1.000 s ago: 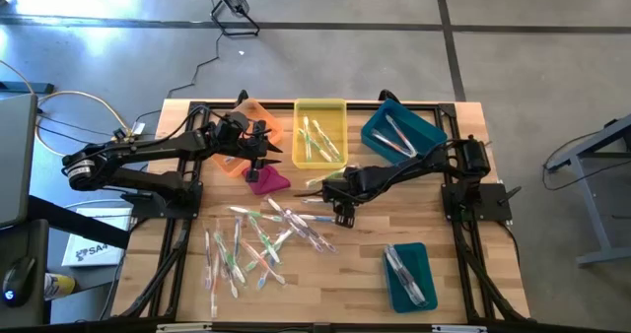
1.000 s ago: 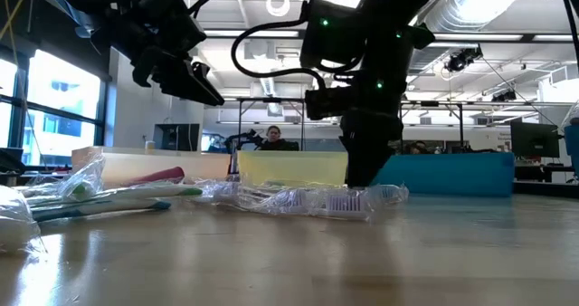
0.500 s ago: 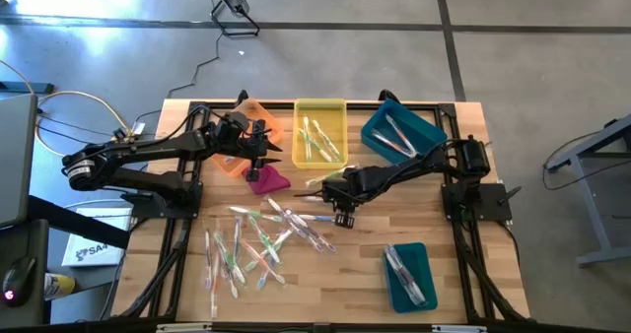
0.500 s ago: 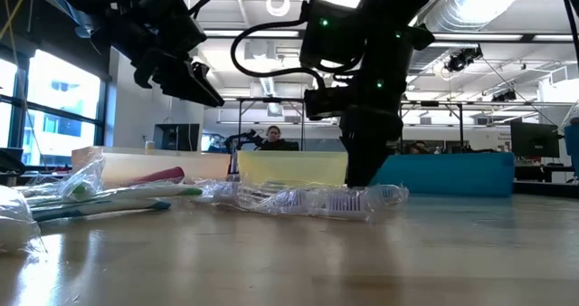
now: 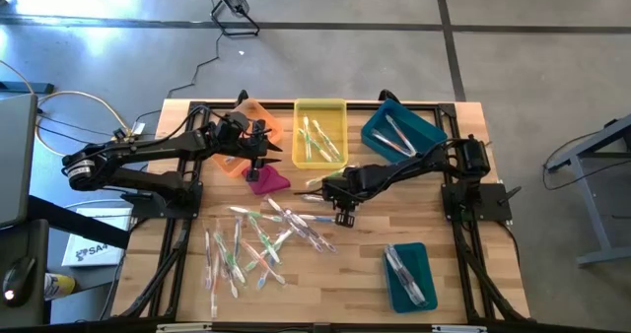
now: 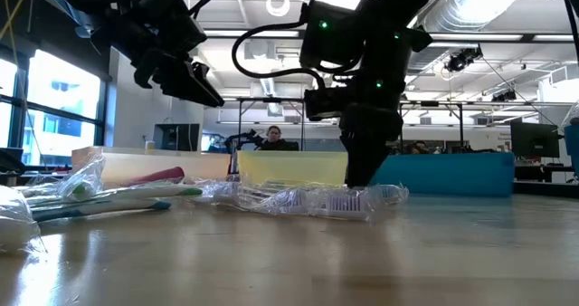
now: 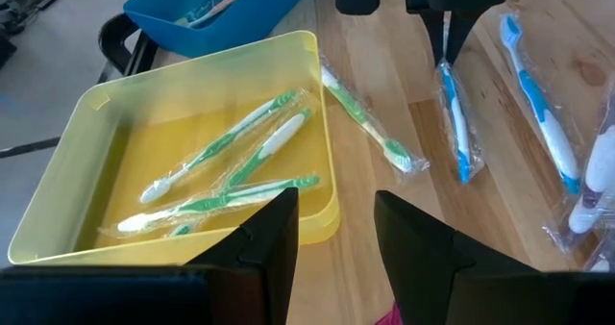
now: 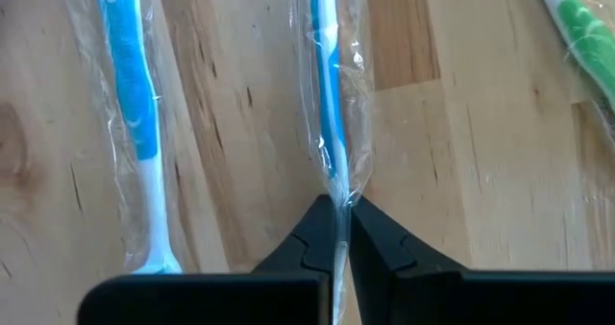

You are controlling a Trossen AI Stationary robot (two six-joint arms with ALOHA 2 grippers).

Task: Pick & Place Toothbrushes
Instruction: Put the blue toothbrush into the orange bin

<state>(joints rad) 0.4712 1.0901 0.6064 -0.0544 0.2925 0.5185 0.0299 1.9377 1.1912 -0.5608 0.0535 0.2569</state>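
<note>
A blue toothbrush [image 8: 328, 104] in its clear wrapper lies on the wooden table [image 5: 345, 274], just in front of the yellow bin [image 5: 319, 111] — my right gripper [image 8: 340, 231] has its fingers pinched shut on the wrapped handle. A second blue toothbrush [image 8: 133, 113] lies just beside it, a green one [image 7: 365, 123] nearby, with more scattered toward the table's near edge [image 5: 246, 249]. My left gripper [image 7: 332, 234] hovers by the yellow bin's corner — fingers parted, holding nothing. Green toothbrushes [image 7: 231, 162] lie inside that bin.
</note>
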